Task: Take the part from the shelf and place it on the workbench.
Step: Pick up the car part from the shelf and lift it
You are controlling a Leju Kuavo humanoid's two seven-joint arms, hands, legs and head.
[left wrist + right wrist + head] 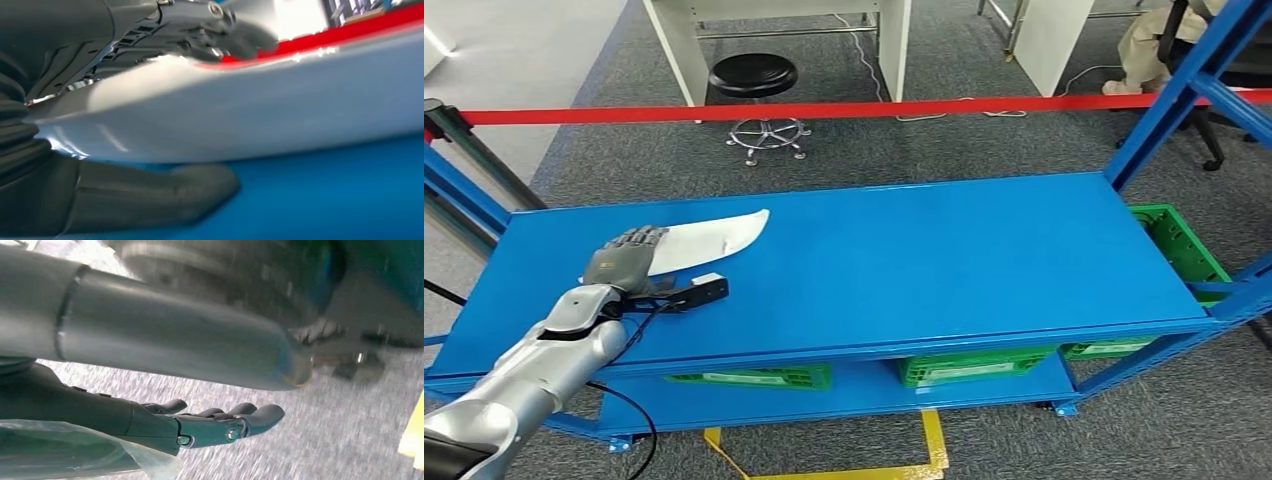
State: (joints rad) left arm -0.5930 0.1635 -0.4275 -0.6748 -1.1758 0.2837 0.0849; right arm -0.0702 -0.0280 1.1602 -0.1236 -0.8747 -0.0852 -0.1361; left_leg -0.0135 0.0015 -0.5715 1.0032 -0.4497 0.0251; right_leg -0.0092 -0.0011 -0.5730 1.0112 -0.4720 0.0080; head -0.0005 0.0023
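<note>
A white curved part (pixel 709 238) lies on the left of the blue shelf top (pixel 924 260). My left hand (pixel 627 257) covers its left end, fingers spread over its top. In the left wrist view the part (pixel 260 115) sits between the dark fingers (pixel 220 30) on one face and the thick thumb (pixel 150 200) under the other, so the hand grips it close to the blue surface. My right hand (pixel 220 425) hangs low over grey carpet, fingers stretched out and holding nothing.
Green bins (pixel 969 365) sit on the lower shelf and a green crate (pixel 1184 245) at the right end. Blue uprights (pixel 1184 85) rise at the right and left. Behind the shelf are red barrier tape (pixel 824 110), a black stool (pixel 754 80), white desks and a seated person (pixel 1149 45).
</note>
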